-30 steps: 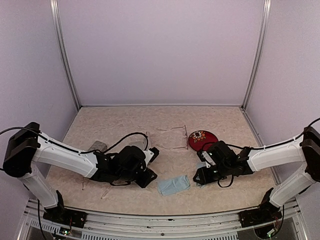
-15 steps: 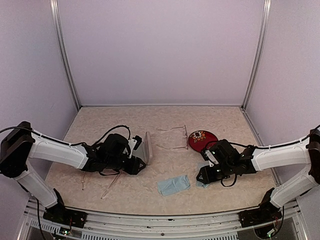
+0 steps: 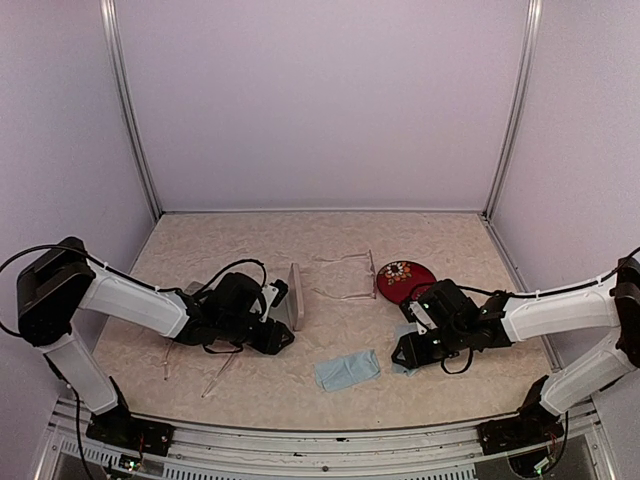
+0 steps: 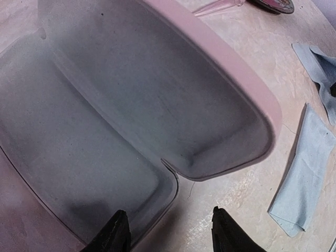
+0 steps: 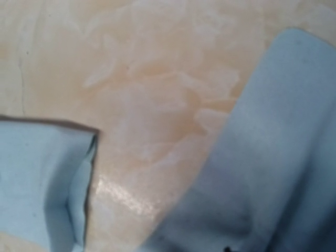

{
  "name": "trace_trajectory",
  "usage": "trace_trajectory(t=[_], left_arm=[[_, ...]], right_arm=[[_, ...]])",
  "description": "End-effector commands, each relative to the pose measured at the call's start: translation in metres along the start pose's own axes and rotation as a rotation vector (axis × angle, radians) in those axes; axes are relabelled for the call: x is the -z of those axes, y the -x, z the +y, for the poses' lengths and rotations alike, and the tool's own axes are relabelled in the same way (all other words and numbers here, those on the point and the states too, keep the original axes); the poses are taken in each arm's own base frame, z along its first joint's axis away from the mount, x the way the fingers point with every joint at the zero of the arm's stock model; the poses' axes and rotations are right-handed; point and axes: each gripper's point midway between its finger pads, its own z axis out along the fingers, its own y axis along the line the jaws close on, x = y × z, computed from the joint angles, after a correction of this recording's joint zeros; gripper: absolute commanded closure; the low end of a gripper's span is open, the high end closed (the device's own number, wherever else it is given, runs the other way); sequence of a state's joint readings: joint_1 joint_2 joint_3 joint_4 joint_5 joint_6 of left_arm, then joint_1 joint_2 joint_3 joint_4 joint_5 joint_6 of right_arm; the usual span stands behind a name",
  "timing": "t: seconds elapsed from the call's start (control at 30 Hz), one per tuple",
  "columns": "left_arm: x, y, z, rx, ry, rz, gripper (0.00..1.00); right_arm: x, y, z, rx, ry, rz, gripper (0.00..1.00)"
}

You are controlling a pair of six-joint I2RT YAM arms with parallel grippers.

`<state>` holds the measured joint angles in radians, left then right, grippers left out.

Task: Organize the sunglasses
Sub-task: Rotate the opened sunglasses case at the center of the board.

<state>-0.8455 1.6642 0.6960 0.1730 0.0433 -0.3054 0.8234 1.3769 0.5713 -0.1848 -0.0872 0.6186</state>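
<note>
One pair of sunglasses (image 3: 345, 278), pale and clear-framed, lies unfolded at mid-table beside a red disc. Another thin pinkish pair (image 3: 215, 378) lies at the front left. The pink case (image 3: 294, 296) is open with its lid standing up, and its grey lining (image 4: 131, 105) fills the left wrist view. My left gripper (image 3: 283, 335) (image 4: 170, 233) is open at the case's near corner, holding nothing. My right gripper (image 3: 403, 352) hovers low over a light-blue cloth (image 5: 268, 157). Its fingers do not show in the right wrist view.
A second light-blue cloth (image 3: 347, 370) (image 4: 304, 173) lies at the front centre. The red disc with a flower pattern (image 3: 405, 280) sits right of centre. A grey case (image 3: 192, 291) lies behind the left arm. Walls close in the table on three sides.
The left gripper has opened and drawn back to the left, leaving the pink case's lid standing up. The right arm has barely moved.
</note>
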Motion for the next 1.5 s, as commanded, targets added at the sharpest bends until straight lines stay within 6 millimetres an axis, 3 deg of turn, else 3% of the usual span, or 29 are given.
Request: trace_trajectory(t=[0.0, 0.33, 0.57, 0.8, 1.03, 1.3, 1.47], left_arm=[[-0.002, 0.014, 0.0, -0.019, 0.006, -0.039, 0.48], [-0.009, -0.003, -0.01, -0.028, -0.034, 0.01, 0.47], [-0.011, -0.013, -0.04, -0.047, -0.086, 0.018, 0.47], [-0.028, 0.0, -0.071, -0.068, -0.133, 0.005, 0.47], [-0.046, 0.014, -0.086, -0.089, -0.139, -0.001, 0.47], [-0.038, 0.019, -0.086, -0.097, -0.125, -0.019, 0.47], [-0.024, 0.023, -0.09, -0.108, -0.12, -0.047, 0.46]], right_arm=[[0.001, 0.007, 0.003, -0.003, 0.022, -0.029, 0.55], [-0.001, 0.004, 0.001, -0.008, 0.019, -0.024, 0.55], [0.0, 0.005, 0.001, -0.008, 0.019, -0.027, 0.55], [-0.002, 0.005, 0.004, -0.007, 0.033, -0.023, 0.55], [0.003, 0.003, 0.003, -0.014, 0.038, -0.033, 0.55], [0.016, 0.015, 0.013, 0.035, 0.056, -0.094, 0.54], [0.02, 0.025, 0.03, 0.096, 0.064, -0.116, 0.54]])
